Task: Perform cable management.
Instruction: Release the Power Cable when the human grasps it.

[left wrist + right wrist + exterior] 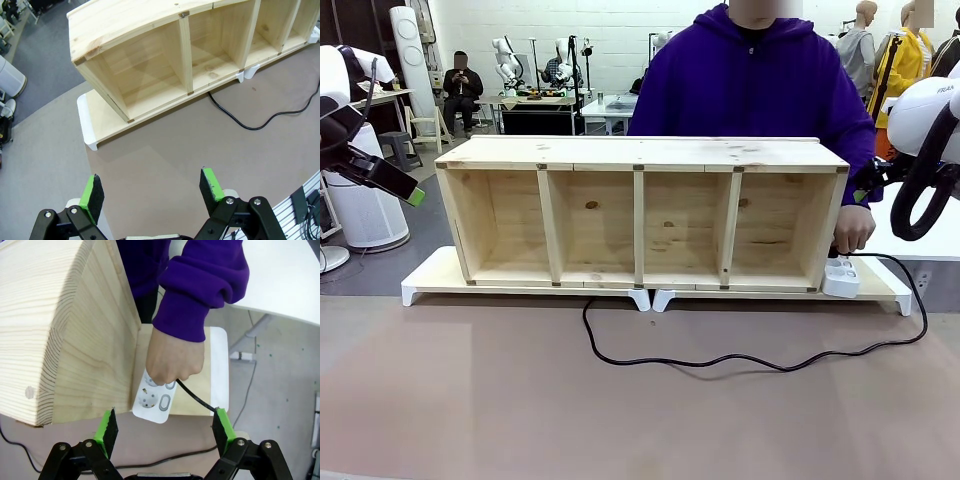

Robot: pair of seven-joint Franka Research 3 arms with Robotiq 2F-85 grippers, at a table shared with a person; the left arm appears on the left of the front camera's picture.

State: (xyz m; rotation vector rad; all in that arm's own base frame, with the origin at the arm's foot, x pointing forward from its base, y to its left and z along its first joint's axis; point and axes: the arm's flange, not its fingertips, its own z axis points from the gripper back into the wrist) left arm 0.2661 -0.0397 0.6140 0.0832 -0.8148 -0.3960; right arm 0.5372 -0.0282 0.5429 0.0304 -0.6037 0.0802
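The four-bay shelf (640,215) is pale pine with visible grain and small knots. It sits on white risers (430,275) over a dull brown tabletop (620,410). The cable (750,360) is black, the power strip (156,401) white, the person's sleeve (200,285) purple.

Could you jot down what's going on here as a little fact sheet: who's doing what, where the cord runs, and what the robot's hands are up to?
Person: hand at the white power strip, closed around the cord's plug end
Cord: runs from the strip, loops loosely over the brown table, ends under the shelf's front edge
Shelf: wooden, four compartments, all bare, on white risers
Left hand: open, holding nothing, above the table
Right hand: open, holding nothing, hovering above the strip
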